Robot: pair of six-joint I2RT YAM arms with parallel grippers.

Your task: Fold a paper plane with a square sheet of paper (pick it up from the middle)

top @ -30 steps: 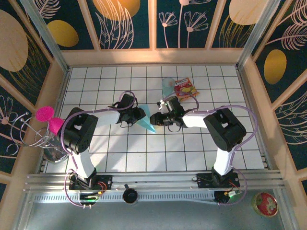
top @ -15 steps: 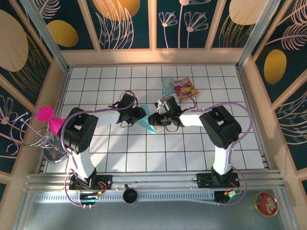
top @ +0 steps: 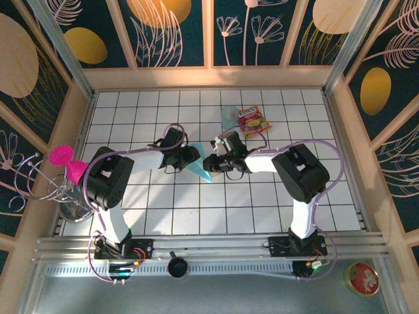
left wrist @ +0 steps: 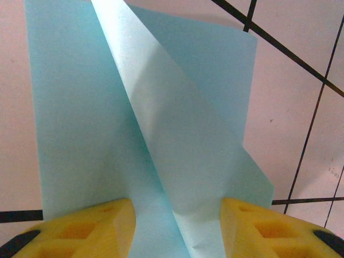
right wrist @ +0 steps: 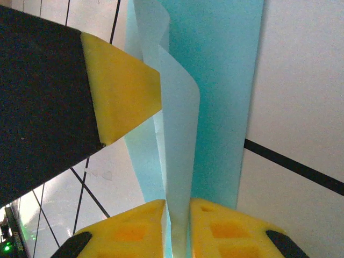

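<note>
The table [top: 275,196] is a white tiled grid with thin dark lines, matt and flat. It is boxed in by pale wooden framing and dark blue wall panels [top: 177,33] printed with gold ovals and thin line-drawn leaves. A ribbed metal rail [top: 209,245] runs along the near edge.

At far left, two bright pink shapes [top: 62,156] sit on a bent wire stand outside the tiles. The black left arm [top: 108,176] reaches in towards the middle. The left gripper [top: 191,157] sits over the wide end of the paper plane [top: 201,171], which lies near the table's centre with its point towards the near edge.

In the left wrist view, the yellow foam fingers [left wrist: 91,226] stand well apart, straddling the paper [left wrist: 177,134] without pinching it. The sheet is thin, smooth and light teal, with one paler flap folded diagonally across a flat layer.

The right gripper [top: 208,162] meets the plane from the other side. In its wrist view, the yellow pads [right wrist: 220,226] are drawn narrow onto a raised, gently curling flap of the paper [right wrist: 226,80]. The left gripper's finger [right wrist: 121,86] is just beside that flap.

Further back right are a pale translucent blue cup [top: 228,116] and a red-and-yellow snack packet [top: 252,122], touching or nearly so. The right arm [top: 301,173] bends on the near side of them, and a round red tin [top: 362,278] lies off the table at the near right.
</note>
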